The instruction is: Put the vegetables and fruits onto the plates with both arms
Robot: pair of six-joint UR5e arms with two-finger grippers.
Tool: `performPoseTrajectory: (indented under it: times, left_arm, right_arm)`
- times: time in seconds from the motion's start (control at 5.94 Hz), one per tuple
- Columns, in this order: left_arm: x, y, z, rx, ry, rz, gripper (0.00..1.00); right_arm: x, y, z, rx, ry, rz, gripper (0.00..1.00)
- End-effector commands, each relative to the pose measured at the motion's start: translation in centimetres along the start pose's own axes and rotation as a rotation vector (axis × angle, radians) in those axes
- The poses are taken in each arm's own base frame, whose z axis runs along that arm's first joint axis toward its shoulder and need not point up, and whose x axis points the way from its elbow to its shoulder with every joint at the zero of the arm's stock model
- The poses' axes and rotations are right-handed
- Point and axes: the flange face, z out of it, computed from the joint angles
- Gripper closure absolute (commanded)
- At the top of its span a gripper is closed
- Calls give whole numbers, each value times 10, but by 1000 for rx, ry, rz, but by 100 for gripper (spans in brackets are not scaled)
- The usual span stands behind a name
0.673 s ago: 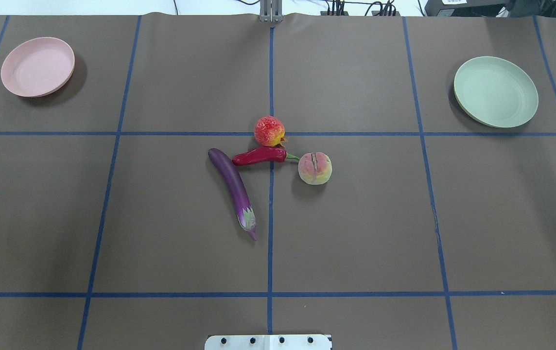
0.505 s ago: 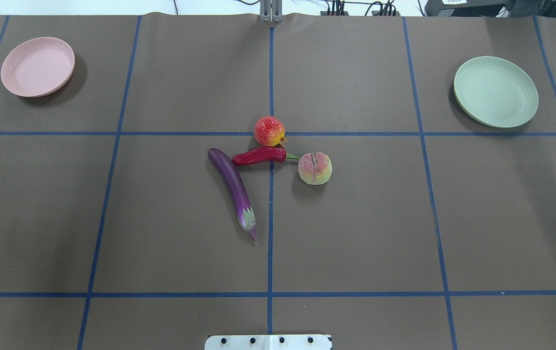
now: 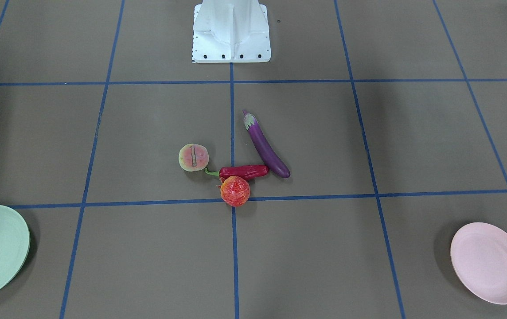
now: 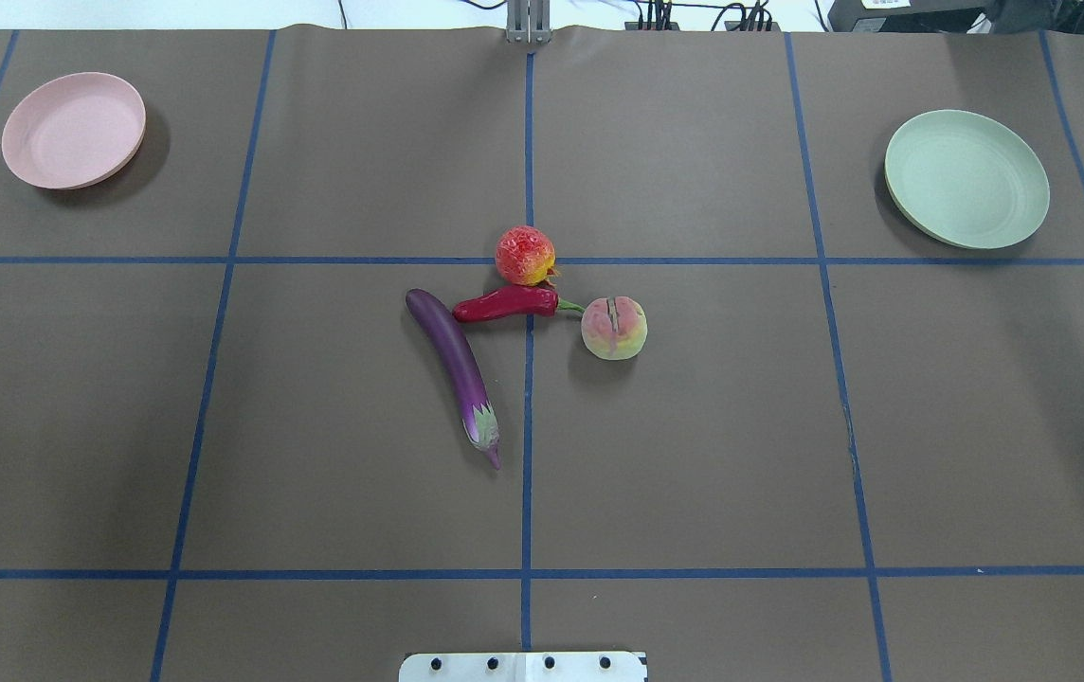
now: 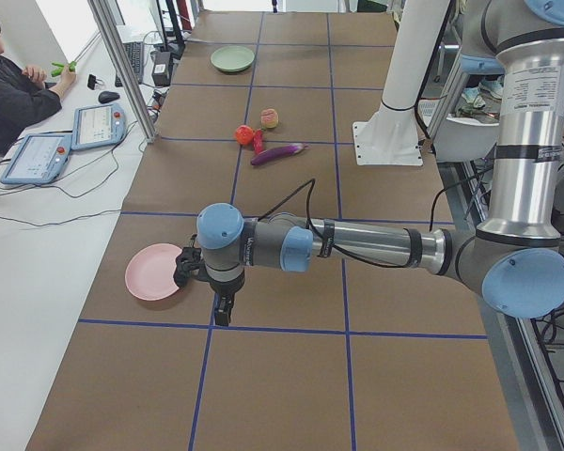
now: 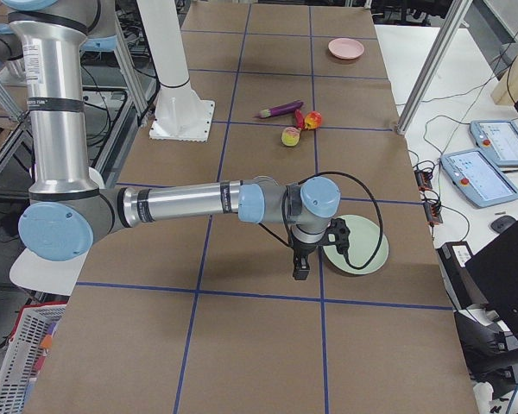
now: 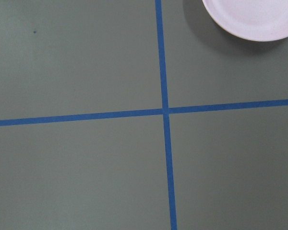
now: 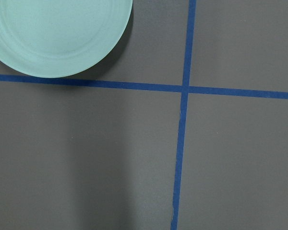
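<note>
The purple eggplant [image 4: 455, 365], red chili pepper [image 4: 504, 304], pomegranate-like fruit [image 4: 525, 255] and peach [image 4: 614, 328] lie clustered at the table's centre. The chili touches the eggplant and the pomegranate-like fruit. An empty pink plate [image 4: 74, 130] sits far left, an empty green plate [image 4: 966, 178] far right. My left gripper [image 5: 222, 310] hangs beside the pink plate [image 5: 153, 272], far from the produce. My right gripper [image 6: 300, 269] hangs beside the green plate [image 6: 367, 250]. Both show only in the side views, so whether they are open or shut I cannot tell.
The white base block [image 4: 523, 666] stands at the table's near edge. Blue tape lines [image 4: 527, 426] grid the brown cover. A seated person [image 5: 9, 89] and two tablets [image 5: 96, 125] are at a side table, with an aluminium post [image 5: 122, 66] at that edge.
</note>
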Motion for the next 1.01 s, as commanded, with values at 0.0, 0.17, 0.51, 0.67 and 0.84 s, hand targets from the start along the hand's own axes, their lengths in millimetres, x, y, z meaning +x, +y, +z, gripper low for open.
performPoseTrajectory:
  times: [0.0, 0.17, 0.51, 0.67, 0.84]
  left_arm:
    - [20, -21, -16, 37, 17, 36, 0]
    - [25, -27, -19, 41, 30, 37, 0]
    - [80, -72, -51, 103, 37, 138, 0]
    - [109, -88, -55, 110, 46, 184, 0]
    - [150, -99, -51, 63, 53, 210, 0]
  right_arm:
    - [-4, -5, -4, 14, 0, -15, 0]
    - [-5, -6, -5, 35, -1, -37, 0]
    - [-61, -50, -12, 52, 71, -145, 0]
    - [-55, -47, -4, 41, 72, -135, 0]
    - [-55, -45, -3, 38, 54, -136, 0]
